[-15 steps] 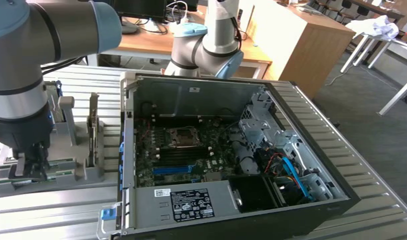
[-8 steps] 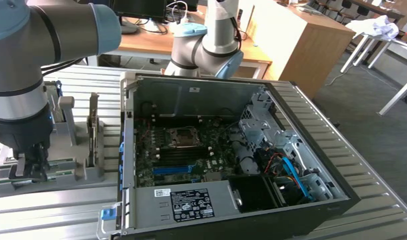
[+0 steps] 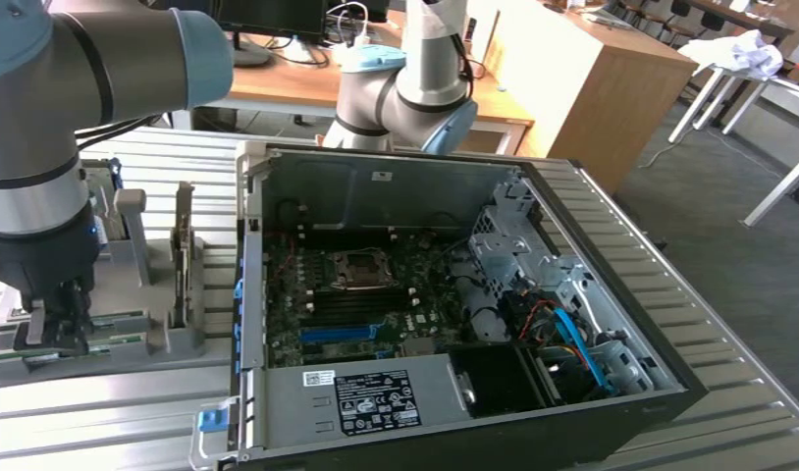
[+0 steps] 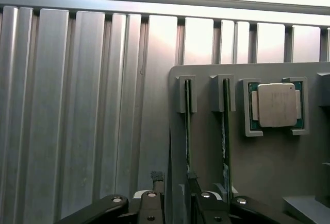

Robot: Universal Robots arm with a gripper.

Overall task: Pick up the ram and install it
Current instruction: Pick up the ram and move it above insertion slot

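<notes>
Two ram sticks stand on edge in slots of a grey holder (image 4: pixel 206 147); the ram (image 4: pixel 187 126) nearer the holder's edge runs back toward my fingers, and the second stick (image 4: pixel 226 131) stands parallel beside it. My gripper (image 4: pixel 175 183) is open, low over that edge, with one fingertip (image 4: pixel 157 178) outside the holder and the other close against the nearer stick. In the exterior view my gripper (image 3: pixel 53 329) hangs down onto the holder (image 3: pixel 151 334) at the exterior view's left, beside the open computer case (image 3: pixel 426 294).
A square silver processor (image 4: pixel 277 105) sits in a pocket of the holder. The case shows the motherboard (image 3: pixel 360 294) with dark slots and a power supply (image 3: pixel 360 397). A second arm (image 3: pixel 419 88) stands behind the case. Everything rests on a ribbed metal table (image 4: pixel 77 110).
</notes>
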